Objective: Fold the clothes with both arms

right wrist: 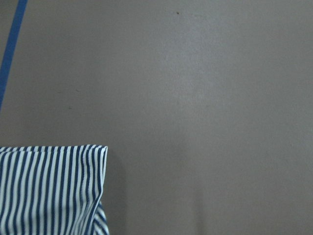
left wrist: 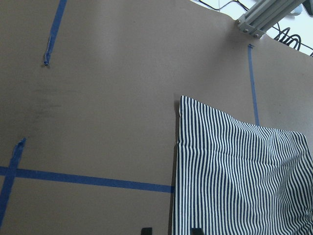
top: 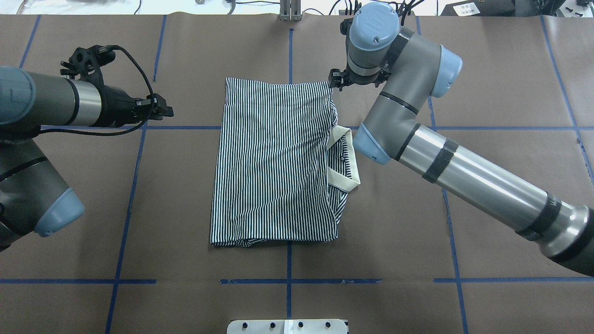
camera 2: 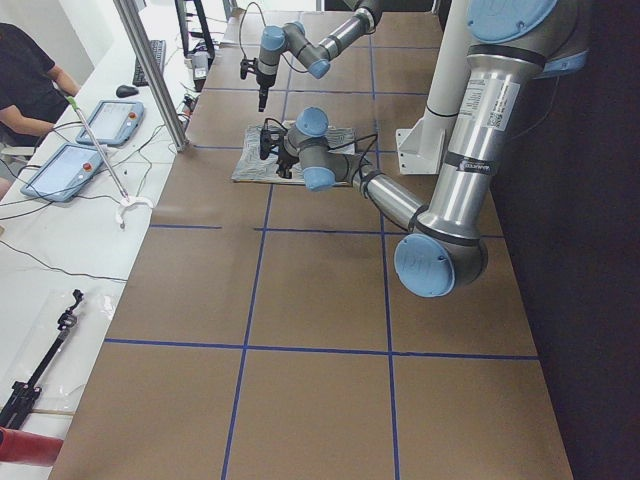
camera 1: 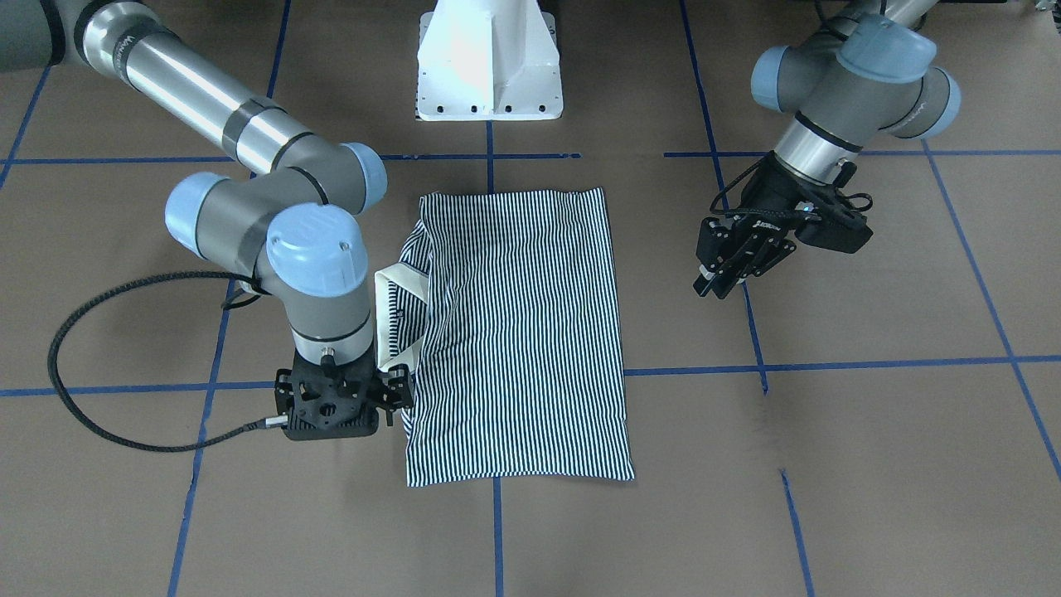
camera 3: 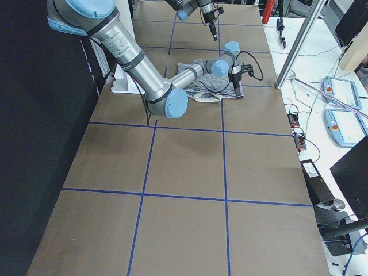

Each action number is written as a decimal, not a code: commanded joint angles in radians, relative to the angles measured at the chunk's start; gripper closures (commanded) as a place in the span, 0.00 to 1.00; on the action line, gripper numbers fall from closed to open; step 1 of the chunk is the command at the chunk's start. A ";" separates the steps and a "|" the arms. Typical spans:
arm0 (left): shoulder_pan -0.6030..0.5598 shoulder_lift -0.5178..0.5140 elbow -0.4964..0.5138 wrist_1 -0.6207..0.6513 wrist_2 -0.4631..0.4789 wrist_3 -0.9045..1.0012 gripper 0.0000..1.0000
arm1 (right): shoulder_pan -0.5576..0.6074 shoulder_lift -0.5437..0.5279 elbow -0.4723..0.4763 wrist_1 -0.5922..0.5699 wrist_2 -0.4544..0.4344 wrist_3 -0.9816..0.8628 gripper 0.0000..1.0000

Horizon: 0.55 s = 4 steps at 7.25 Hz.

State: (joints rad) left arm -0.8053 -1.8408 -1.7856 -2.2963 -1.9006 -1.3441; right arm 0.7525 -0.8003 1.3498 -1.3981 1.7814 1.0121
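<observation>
Left gripper (top: 166, 111) hovers above the table (top: 487, 93), jaws parted, holding nothing. The polo shirt (top: 274, 162) lies flat, well off to its right. We judge it should close on the shirt corner nearest it and pinch all layers. The cream collar (top: 347, 162) pokes out beside the right arm's wrist, a likely snag. Right gripper (top: 340, 80) sits at the shirt's far corner; we cannot tell its opening, but it is holding nothing. Blue tape lines (top: 125, 204) lie beneath both.
</observation>
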 commanded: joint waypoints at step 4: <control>-0.005 0.000 -0.001 0.000 0.000 0.000 0.62 | -0.356 -0.237 0.457 -0.117 -0.204 0.751 0.26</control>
State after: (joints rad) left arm -0.8095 -1.8408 -1.7858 -2.2964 -1.9013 -1.3436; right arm 0.4876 -1.0113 1.7417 -1.4477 1.6337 1.5969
